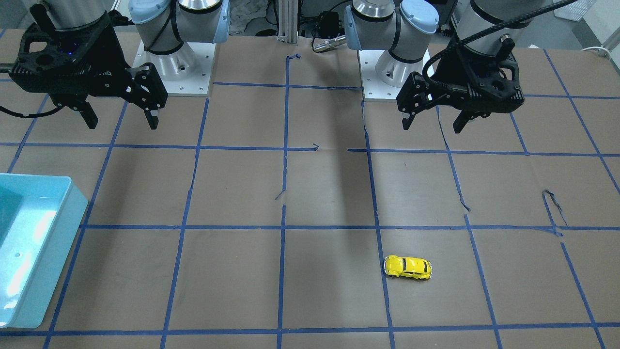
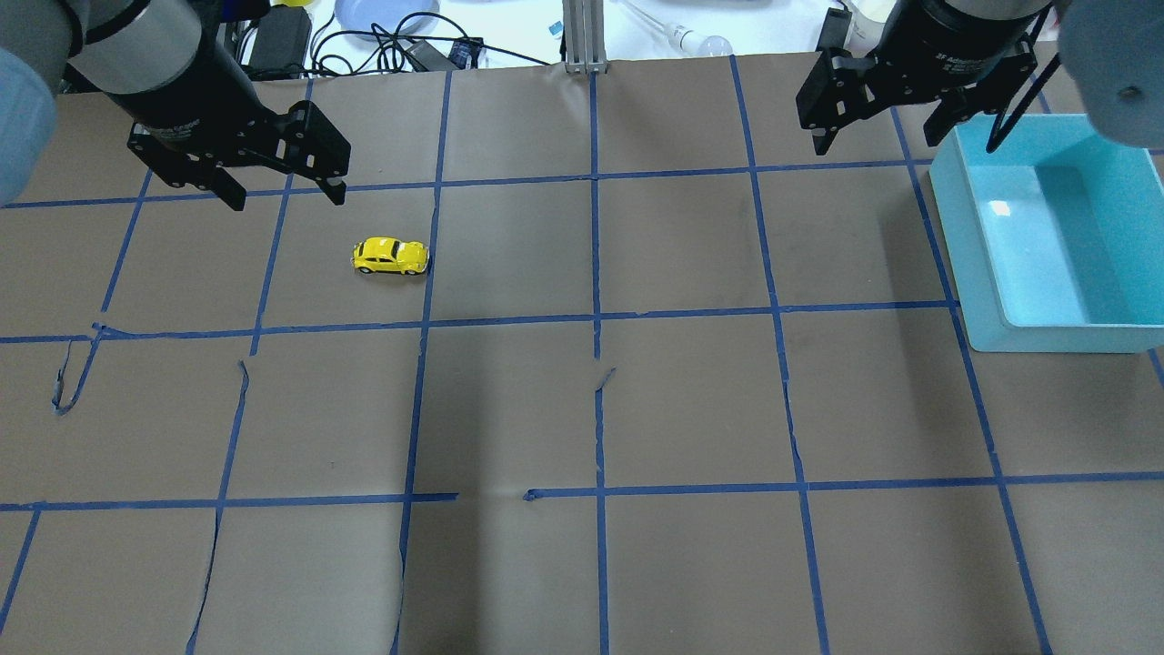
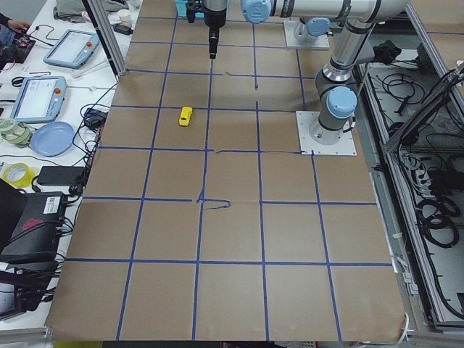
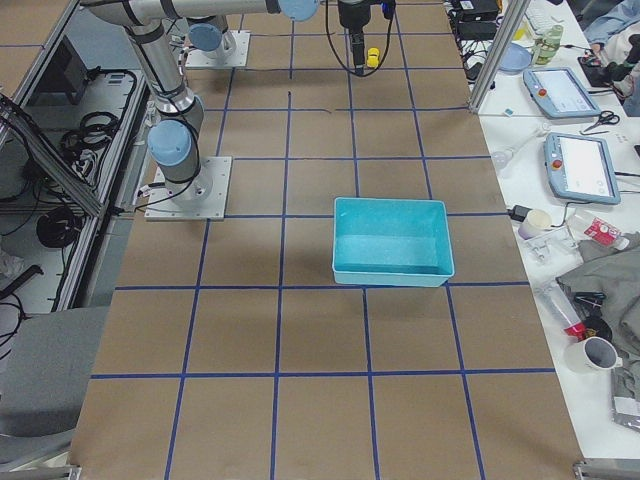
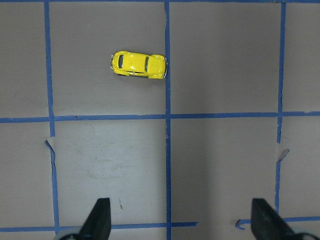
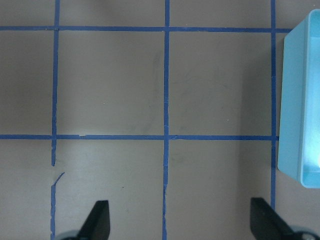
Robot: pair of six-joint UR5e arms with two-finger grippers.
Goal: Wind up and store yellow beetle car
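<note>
Both my grippers hang wide open with nothing in them. From across the table, my left gripper [image 1: 432, 127] and right gripper [image 1: 122, 125] hover over the table [image 1: 315, 194], touching nothing. I count one yellow beetle car [image 1: 408, 267] and one teal bin [image 1: 53, 261]. The car stands on its wheels well apart from the bin, below my left gripper's side. From overhead the count is the same: my right gripper [image 2: 878, 136] is near the bin [image 2: 964, 246], and the car [image 2: 391, 256] is far across from it. White lettering on my wrists is too small to read. My left wrist camera shows both fingers [image 5: 100, 220] spread wide, the car [image 5: 138, 65] ahead, untouched. My right wrist camera shows equally spread fingers [image 6: 100, 220], with the bin's wall [image 6: 292, 100] at the edge.
</note>
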